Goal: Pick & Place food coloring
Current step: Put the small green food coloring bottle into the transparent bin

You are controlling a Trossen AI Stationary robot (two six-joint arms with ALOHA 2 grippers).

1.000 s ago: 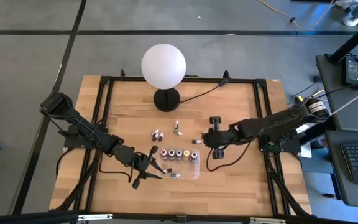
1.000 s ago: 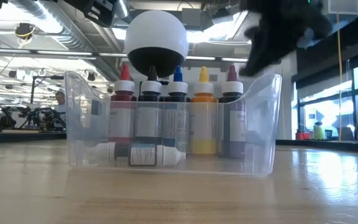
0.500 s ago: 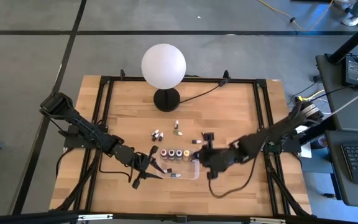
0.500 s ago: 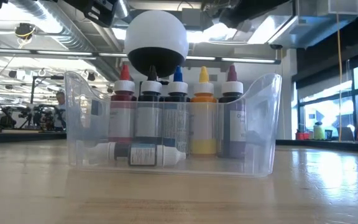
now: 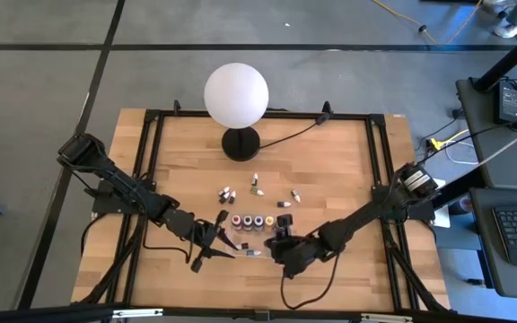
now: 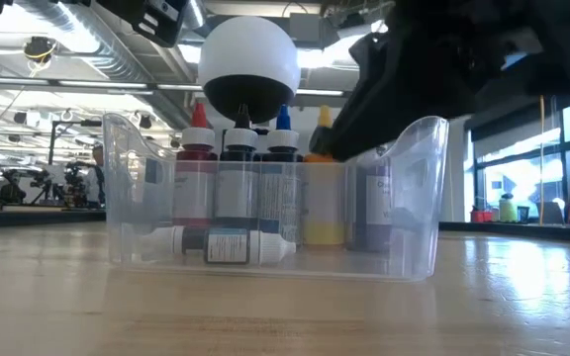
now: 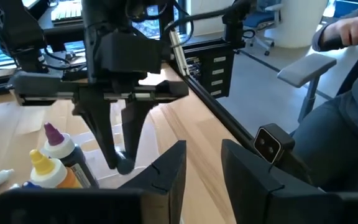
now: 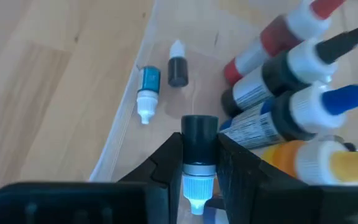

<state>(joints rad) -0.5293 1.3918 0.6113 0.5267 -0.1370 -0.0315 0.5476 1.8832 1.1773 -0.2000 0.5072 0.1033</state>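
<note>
**Ana:** Right wrist view settles it — the right gripper [image 8: 197, 163] is clenched on a small food coloring bottle [image 8: 197, 149] with a dark body and a pale cap, and it hangs over the clear tray [image 8: 129, 112].

**Ben:** So the carry step is about over?

**Ana:** I'd judge so. In the high view the right gripper [image 5: 283, 244] is at the tray's [image 5: 257, 255] end farthest from the left gripper [image 5: 215, 235]. Inside the tray five larger bottles [image 6: 283, 183] stand in a row, and two small ones [image 8: 148, 93] lie flat on its floor beside them.

**Ben:** And the left one?

**Ana:** It waits just beside the tray's other end, fingers a little apart, nothing between them.

**Ben:** What does the next move call for?

**Ana:** Lowering into the free floor beside the lying bottles, clear of the tall caps, then letting go — a drop from height might bounce the bottle out.

**Ben:** Anything left after that?

**Ana:** Yes. Several small bottles [image 5: 226, 193] still lie on the table [image 5: 330, 170], between the tray and the globe lamp [image 5: 236, 94].
</note>
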